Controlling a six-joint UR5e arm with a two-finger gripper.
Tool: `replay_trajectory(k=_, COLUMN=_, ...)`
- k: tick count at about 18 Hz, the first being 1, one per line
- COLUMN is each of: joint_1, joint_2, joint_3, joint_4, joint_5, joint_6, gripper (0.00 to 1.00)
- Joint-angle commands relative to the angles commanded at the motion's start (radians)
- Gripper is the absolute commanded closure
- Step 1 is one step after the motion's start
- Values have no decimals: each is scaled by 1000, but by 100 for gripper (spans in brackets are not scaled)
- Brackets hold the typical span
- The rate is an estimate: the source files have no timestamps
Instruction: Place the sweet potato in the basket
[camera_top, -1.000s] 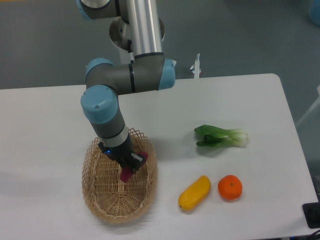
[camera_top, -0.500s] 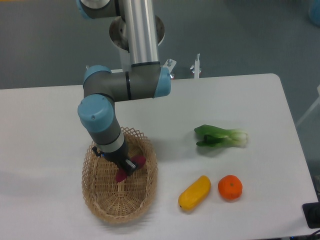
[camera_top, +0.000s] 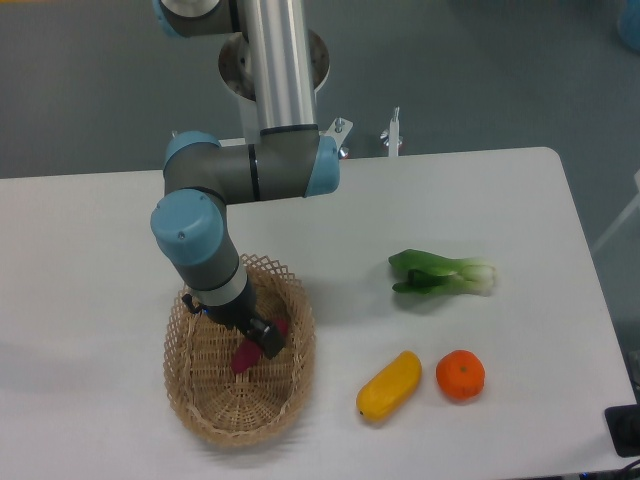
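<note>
With the gripper (camera_top: 258, 338) low inside the wicker basket (camera_top: 205, 405) at lower left, jaws open and the sweet potato (camera_top: 244, 356) lying on the weave, it's the placing step, and next comes lifting clear.

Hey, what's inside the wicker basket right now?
Inside the basket is the sweet potato, its magenta end showing below the gripper, which reaches into it. The fingers cover the tuber's middle, but it rests on the woven floor.
</note>
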Motion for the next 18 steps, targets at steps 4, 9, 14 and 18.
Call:
replay_trajectory(k=4, joint_1=74, joint_2=34, joint_3=46, joint_4=-8, joint_5=-11, joint_6=-6, gripper=0)
replay_trajectory(k=9, joint_1=153, joint_2=77, joint_3=77, joint_4=-12, joint_5=-9, joint_6=113, gripper=0)
replay_trajectory(k=14, joint_1=259, joint_2=138, joint_3=98, joint_4=-115, joint_5=-17, joint_6=224, gripper=0)
replay_trajectory(k=18, joint_1=315, joint_2=147, joint_3=172, joint_4=-290, joint_5=-20, joint_6=458, gripper=0)
